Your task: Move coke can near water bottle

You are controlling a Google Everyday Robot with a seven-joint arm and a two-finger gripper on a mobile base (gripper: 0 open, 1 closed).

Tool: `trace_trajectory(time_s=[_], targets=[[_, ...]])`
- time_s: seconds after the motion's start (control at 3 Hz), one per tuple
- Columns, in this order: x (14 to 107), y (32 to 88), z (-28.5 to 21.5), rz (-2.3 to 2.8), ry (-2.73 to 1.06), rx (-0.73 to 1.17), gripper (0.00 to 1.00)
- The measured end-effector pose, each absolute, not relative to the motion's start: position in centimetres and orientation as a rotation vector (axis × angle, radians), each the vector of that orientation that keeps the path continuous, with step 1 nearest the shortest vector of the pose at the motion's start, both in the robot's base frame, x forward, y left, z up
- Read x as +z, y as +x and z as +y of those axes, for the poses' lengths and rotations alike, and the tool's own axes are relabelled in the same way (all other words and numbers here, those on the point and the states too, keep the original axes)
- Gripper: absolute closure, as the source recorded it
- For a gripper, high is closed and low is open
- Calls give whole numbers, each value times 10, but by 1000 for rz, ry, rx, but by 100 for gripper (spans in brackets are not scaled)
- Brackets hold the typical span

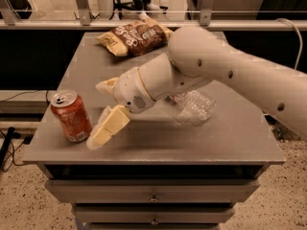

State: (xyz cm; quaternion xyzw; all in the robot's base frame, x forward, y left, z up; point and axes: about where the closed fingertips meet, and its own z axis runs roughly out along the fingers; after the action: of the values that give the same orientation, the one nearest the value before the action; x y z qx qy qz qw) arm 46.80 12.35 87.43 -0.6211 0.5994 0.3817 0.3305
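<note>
The orange-red coke can (72,116) stands upright near the front left corner of the grey table (230,143). My gripper (100,114) is just right of the can, open, one cream finger (108,127) low near the table and the other (106,85) farther back; it holds nothing. The clear crinkled water bottle (194,107) lies on its side right of centre, partly hidden behind my white arm (206,66).
A brown chip bag (134,36) lies at the table's back centre. Drawers (153,195) sit under the table top. A rail and cables run behind and to the left of the table.
</note>
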Motion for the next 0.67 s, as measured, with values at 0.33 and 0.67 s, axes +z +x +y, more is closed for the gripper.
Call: trace_trajectory(time_s=[0.33, 0.67], targets=[[876, 467, 152, 1463, -1556, 1111, 0], [880, 464, 176, 1374, -1511, 1187, 0]])
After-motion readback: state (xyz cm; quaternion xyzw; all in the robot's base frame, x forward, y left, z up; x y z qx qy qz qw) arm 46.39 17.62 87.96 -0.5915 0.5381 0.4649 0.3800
